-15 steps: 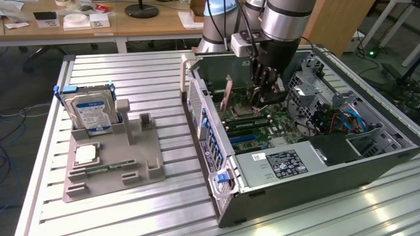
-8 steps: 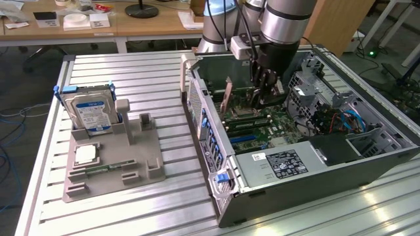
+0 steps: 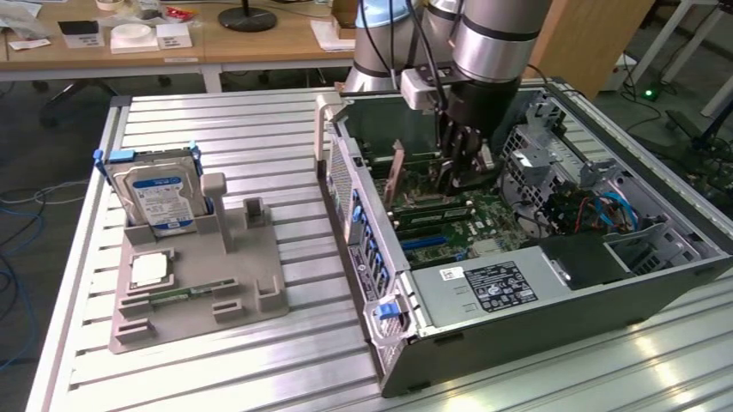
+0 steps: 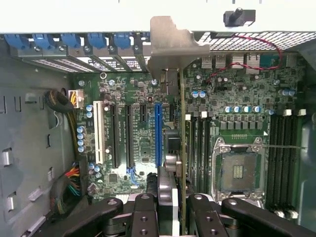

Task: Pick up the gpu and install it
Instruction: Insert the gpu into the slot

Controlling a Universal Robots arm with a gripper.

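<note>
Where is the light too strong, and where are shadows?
Exterior view: glare streaks the ribbed aluminium table; the arm shades the grey computer case. Wrist view: the case wall washes out white, the thin dark expansion card has a shining silver bracket, the black gripper holding it looks dim.

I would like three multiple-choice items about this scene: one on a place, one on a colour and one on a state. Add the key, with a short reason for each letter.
1. Where does the hard drive stand?
A) inside the computer case
B) in the grey fixture
C) on the wooden desk

2. Which colours has its label?
A) red and black
B) blue and white
C) green and yellow

3. What is the state of the gripper?
A) open and empty
B) shut on the hard drive
C) shut on the gpu

Key:
1 B, the drive leans upright in the fixture's slot.
2 B, the label is printed blue on white.
3 C, it clamps the card from both sides.
</note>
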